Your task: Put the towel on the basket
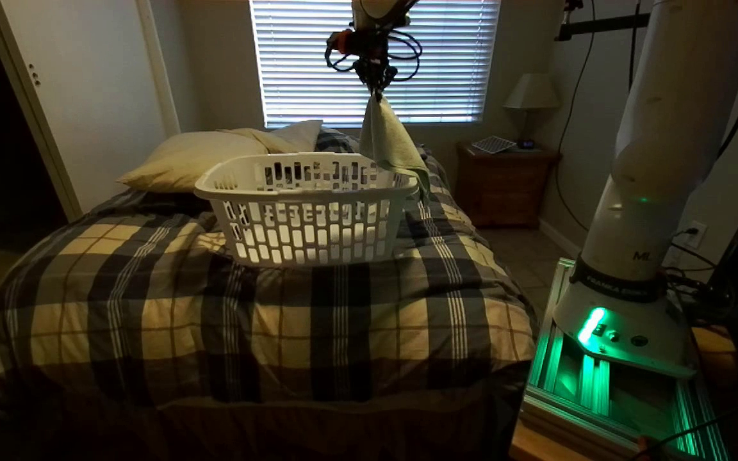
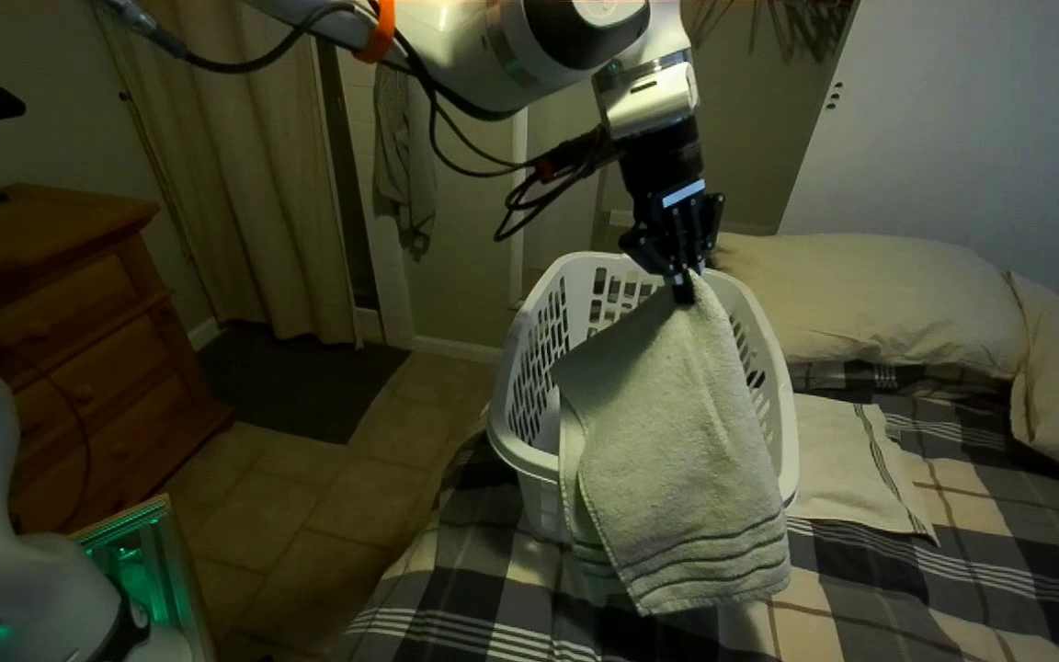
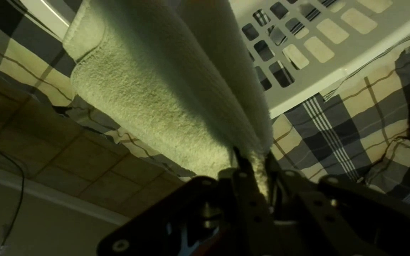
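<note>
Standing to the left of, and well apart from, a rounded-rectangular white plastic laundry basket (image 2: 529,460) with slotted sides, a brown wooden chest of drawers (image 2: 107,368) is visible in an exterior view. A dark grey floor mat (image 2: 304,382) lies left of the basket, between it and the chest. The basket is seated upright on a plaid bedspread (image 2: 1026,552) in dark, grey and cream bands. Above the basket, the black two-finger hand (image 2: 686,290) points downward, clamped on the top of a limp off-white terry towel (image 2: 677,441); the wrist view shows its gathered folds pinched there. The towel hangs from the hand at one end of the basket. In both exterior views, its lower part extends outside that end, below the rim; contact with the rim cannot be confirmed. Just right of the basket, a flat cream cloth (image 2: 847,460) with a dark-striped border lies on the bedspread, partly hidden by the basket. Farther back, to the right of the basket, rests a plump cream pillow (image 2: 888,294).
</note>
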